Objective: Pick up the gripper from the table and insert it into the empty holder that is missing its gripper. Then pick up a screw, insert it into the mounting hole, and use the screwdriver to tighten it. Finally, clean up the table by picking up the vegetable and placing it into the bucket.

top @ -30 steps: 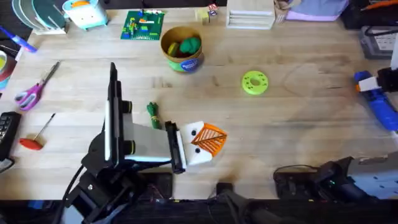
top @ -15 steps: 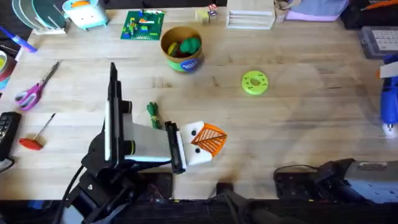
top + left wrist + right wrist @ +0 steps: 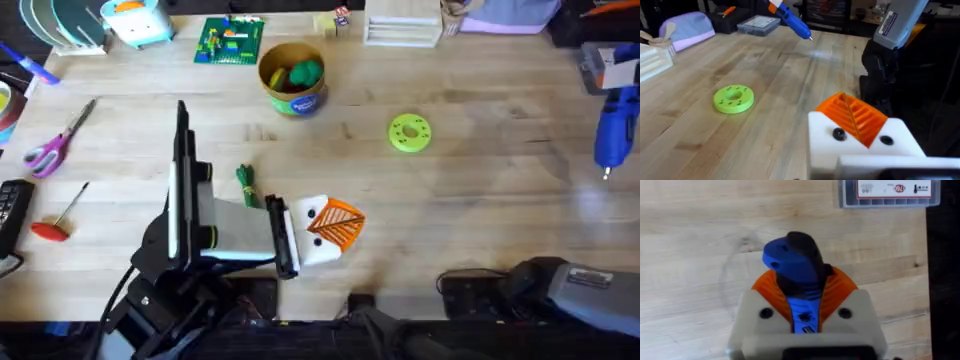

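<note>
Pale wooden planks (image 3: 480, 200) stretch across the table under me, with clutter along the far edge. At the far right of that surface my right gripper (image 3: 805, 307) is clenched on the chunky bright blue pen-shaped power screwdriver (image 3: 611, 125): in my right wrist view the blue body sits pinched between the orange ribbed pads (image 3: 840, 287), the dark end pointing away from the camera. From overhead the tool is tilted, its thin tip pointing toward the near side, clear of the wood.

My left gripper (image 3: 322, 232) lies low over the near middle of the table, its white finger block with small dark holes (image 3: 312, 245) carrying the small orange ribbed wedge-shaped fingertip (image 3: 340, 222). I cannot tell whether those jaws are parted or closed.

Just behind my left wrist lies the small slim dark-green toy vegetable (image 3: 246, 184), flat on the wood. Farther back stands the small round yellow-tan bucket with a blue band (image 3: 292, 78), holding round green and yellow toys (image 3: 298, 74). A lime-green round disc (image 3: 409, 132) rests well apart from it, toward the right.
</note>
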Controlling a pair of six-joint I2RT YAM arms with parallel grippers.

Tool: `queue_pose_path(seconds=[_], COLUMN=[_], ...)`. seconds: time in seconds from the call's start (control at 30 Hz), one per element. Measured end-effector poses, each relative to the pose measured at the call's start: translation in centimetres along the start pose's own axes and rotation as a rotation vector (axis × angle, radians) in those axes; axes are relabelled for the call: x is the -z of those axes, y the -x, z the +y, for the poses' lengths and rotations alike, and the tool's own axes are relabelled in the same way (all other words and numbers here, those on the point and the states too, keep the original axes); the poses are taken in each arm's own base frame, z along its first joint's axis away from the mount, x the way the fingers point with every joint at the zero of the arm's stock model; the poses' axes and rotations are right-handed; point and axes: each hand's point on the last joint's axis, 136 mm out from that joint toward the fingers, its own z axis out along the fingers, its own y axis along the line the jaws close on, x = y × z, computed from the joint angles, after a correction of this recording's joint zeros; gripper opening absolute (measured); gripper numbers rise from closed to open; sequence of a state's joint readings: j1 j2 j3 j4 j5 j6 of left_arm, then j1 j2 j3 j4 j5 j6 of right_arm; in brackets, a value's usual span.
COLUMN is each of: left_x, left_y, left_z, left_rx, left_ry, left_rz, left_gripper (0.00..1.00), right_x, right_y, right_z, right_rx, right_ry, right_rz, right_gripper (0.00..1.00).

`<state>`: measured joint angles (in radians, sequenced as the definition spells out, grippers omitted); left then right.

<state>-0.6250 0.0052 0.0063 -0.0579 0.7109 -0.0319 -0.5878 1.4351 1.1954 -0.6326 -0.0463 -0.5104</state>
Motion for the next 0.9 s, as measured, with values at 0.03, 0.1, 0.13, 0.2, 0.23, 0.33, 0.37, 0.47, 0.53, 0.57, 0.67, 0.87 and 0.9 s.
queue_pose_path(seconds=[0.03,0.1,0.13,0.2,0.23,0.33,0.37,0.47,0.53,0.57,0.67,0.87,0.9], left_x=[0.0,0.0,0.0,0.0,0.0,0.0,0.0,0.0,0.0,0.0,0.0,0.0,0.0], left_y=[0.0,0.0,0.0,0.0,0.0,0.0,0.0,0.0,0.0,0.0,0.0,0.0,0.0], left_z=[0.0,0.0,0.0,0.0,0.0,0.0,0.0,0.0,0.0,0.0,0.0,0.0,0.0], left_rx=[0.0,0.0,0.0,0.0,0.0,0.0,0.0,0.0,0.0,0.0,0.0,0.0,0.0], left_ry=[0.0,0.0,0.0,0.0,0.0,0.0,0.0,0.0,0.0,0.0,0.0,0.0,0.0], left_rz=[0.0,0.0,0.0,0.0,0.0,0.0,0.0,0.0,0.0,0.0,0.0,0.0,0.0], left_gripper=[0.017,0.017,0.017,0.017,0.017,0.017,0.017,0.017,0.017,0.017,0.017,0.017,0.017], right_x=[0.6,2.0,2.8,4.8,5.9,9.5,10.6,14.1,16.4,17.4,20.6,24.5,24.5], right_y=[0.5,1.6,2.1,3.3,3.9,5.3,5.6,6.4,6.6,6.7,6.6,6.5,6.3], right_z=[0.6,1.5,1.9,2.7,3.0,4.4,4.9,6.3,7.1,7.4,8.4,11.2,11.7], right_rx=[-0.002,-0.005,-0.007,-0.007,-0.007,-0.007,-0.008,-0.017,-0.029,-0.032,-0.03,-0.029,-0.033], right_ry=[0.001,0.001,0.0,-0.005,-0.007,-0.003,0.0,0.019,0.03,0.034,0.049,0.154,0.175], right_rz=[-0.02,-0.064,-0.09,-0.153,-0.188,-0.294,-0.327,-0.427,-0.492,-0.523,-0.612,-0.799,-0.816], right_gripper=[0.2,0.197,0.195,0.192,0.191,0.187,0.186,0.182,0.179,0.177,0.174,0.167,0.166])
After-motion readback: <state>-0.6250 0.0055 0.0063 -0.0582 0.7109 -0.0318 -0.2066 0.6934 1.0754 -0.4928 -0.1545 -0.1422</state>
